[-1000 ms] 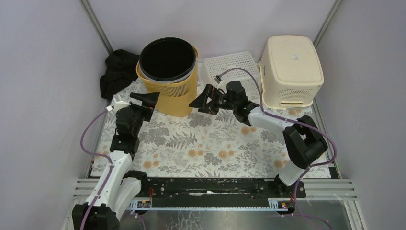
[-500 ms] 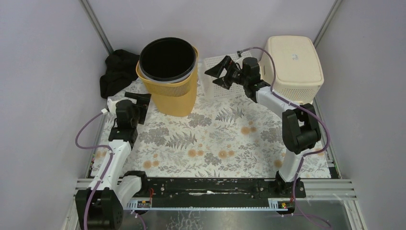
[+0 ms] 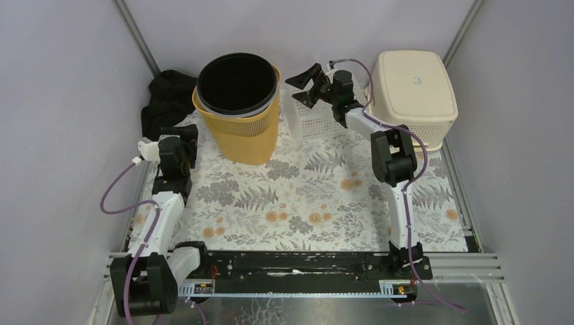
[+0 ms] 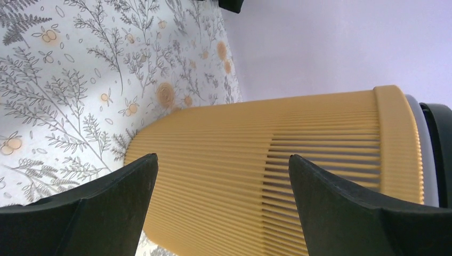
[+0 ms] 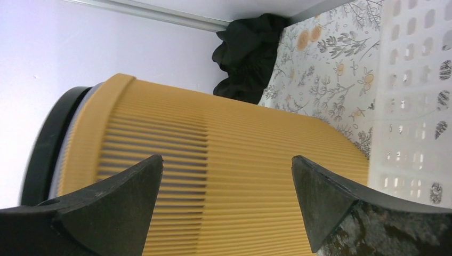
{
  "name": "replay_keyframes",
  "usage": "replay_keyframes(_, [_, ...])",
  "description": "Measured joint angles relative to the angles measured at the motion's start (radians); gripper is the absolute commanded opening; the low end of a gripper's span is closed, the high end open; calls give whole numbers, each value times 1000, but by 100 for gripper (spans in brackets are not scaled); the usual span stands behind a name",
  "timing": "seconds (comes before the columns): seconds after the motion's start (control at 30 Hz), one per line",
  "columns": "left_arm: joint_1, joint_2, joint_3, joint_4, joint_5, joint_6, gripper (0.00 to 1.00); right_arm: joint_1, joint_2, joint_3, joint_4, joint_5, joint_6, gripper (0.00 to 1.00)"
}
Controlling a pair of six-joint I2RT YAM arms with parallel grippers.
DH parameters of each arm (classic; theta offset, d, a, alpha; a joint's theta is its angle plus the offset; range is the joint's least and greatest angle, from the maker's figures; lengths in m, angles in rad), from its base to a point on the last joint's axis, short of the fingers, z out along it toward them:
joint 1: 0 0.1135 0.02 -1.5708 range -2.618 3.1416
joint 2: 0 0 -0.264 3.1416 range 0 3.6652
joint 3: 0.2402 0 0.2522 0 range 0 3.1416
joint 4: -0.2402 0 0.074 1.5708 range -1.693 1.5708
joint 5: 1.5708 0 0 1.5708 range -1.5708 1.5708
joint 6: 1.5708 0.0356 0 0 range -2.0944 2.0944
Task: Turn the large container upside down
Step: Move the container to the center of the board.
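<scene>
Fingers apart on both arms, left fingers (image 4: 80,213) and right fingers (image 5: 330,202) flanking the upright yellow bin (image 3: 238,128) at the back-left of the worktop (image 3: 304,203), no grip yet; black liner (image 3: 237,84) could slide out when I tip it.

yellow ribbed bin (image 3: 245,128) — black liner (image 3: 237,82) — floral grey-orange tablecloth (image 3: 298,203).

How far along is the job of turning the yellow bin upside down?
Done: the left end effector and right end effector are open, flanking the yellow bin. In hand: nothing gripped yet. Left: the grasp and whole flip; the bin stands upright, black liner opening upward.
</scene>
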Motion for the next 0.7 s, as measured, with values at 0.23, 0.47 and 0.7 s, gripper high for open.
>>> replay_keyframes(0.23, [5, 118, -37, 166, -10, -29, 100, 19, 130, 126, 20, -37, 39, 98])
replay_keyframes(0.47, [5, 206, -37, 244, -2, -35, 100, 63, 154, 192, 28, -53, 43, 98])
replay_keyframes(0.7, [6, 251, -34, 261, 7, -17, 100, 79, 131, 88, 103, -52, 47, 98])
